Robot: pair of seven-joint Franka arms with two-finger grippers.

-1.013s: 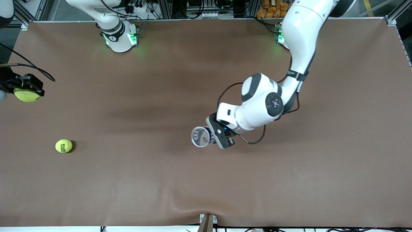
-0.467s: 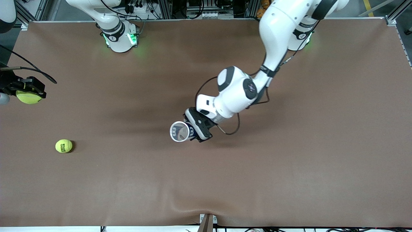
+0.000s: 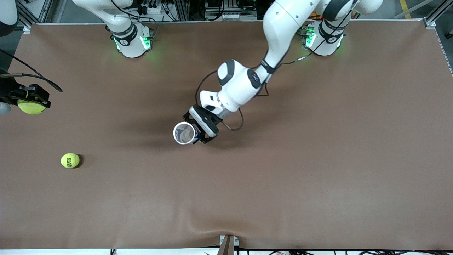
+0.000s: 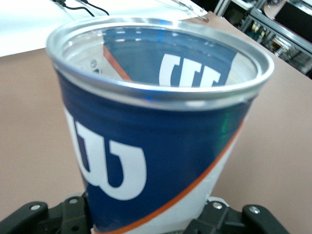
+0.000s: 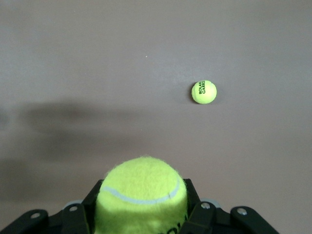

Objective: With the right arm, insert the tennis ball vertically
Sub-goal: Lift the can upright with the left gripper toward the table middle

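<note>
My right gripper (image 3: 31, 102) is shut on a yellow tennis ball (image 3: 31, 107) up in the air over the table edge at the right arm's end; the ball fills the bottom of the right wrist view (image 5: 142, 195). My left gripper (image 3: 198, 129) is shut on an open tennis-ball can (image 3: 184, 133), blue and white with an orange stripe, held mouth up over the middle of the table. The can fills the left wrist view (image 4: 156, 131) and looks empty inside. A second tennis ball (image 3: 70, 160) lies on the table, nearer the front camera than my right gripper; it also shows in the right wrist view (image 5: 204, 91).
The brown table mat (image 3: 318, 177) carries only the loose ball. Both arm bases (image 3: 132, 40) stand along the edge farthest from the front camera. A small bracket (image 3: 227, 244) sits at the near edge.
My left arm has carried the can toward the right arm's end of the table and a little away from the front camera. My right gripper with its ball has barely moved.
</note>
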